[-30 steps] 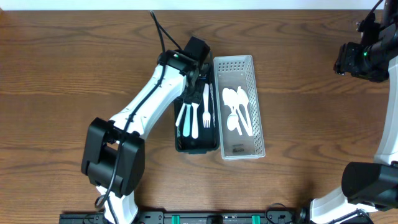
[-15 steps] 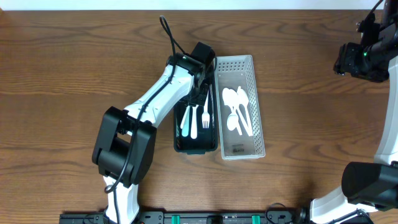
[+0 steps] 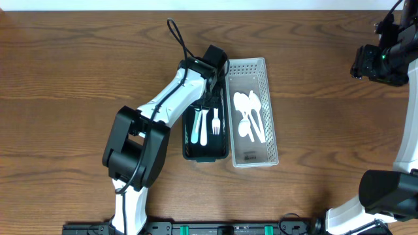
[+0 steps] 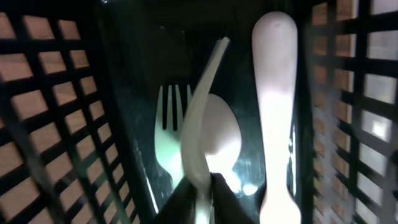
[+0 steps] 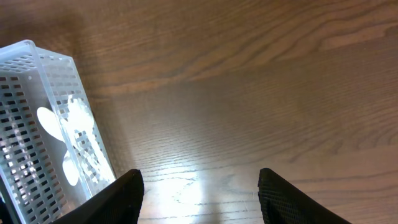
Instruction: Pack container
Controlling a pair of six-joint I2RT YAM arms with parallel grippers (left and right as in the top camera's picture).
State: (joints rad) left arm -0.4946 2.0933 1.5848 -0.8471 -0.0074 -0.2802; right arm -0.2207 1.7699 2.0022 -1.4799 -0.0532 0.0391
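Observation:
A black mesh basket [image 3: 189, 145] holds white plastic forks [image 3: 215, 123] and similar cutlery. Beside it on the right, a white mesh basket [image 3: 270, 111] holds several white spoons [image 3: 249, 112]. My left gripper [image 3: 211, 83] reaches into the far end of the black basket. In the left wrist view it [image 4: 200, 198] is opening around a thin white utensil [image 4: 198, 118] seen edge-on. Below it lie a fork [image 4: 168, 127], a spoon bowl [image 4: 222, 138] and a broad handle [image 4: 274, 93]. My right gripper [image 5: 199, 190] is open and empty, above bare table at the far right [image 3: 373, 63].
The two baskets stand side by side and touching, mid-table. The black basket's mesh walls [image 4: 43, 118] close in on both sides of the left gripper. A black cable [image 3: 177, 38] loops behind the left arm. The white basket's corner [image 5: 37, 93] shows in the right wrist view.
The left arm's elbow has swung to the right and its gripper has moved lower into the black basket's far end, covering more of the fork. The right arm has not moved.

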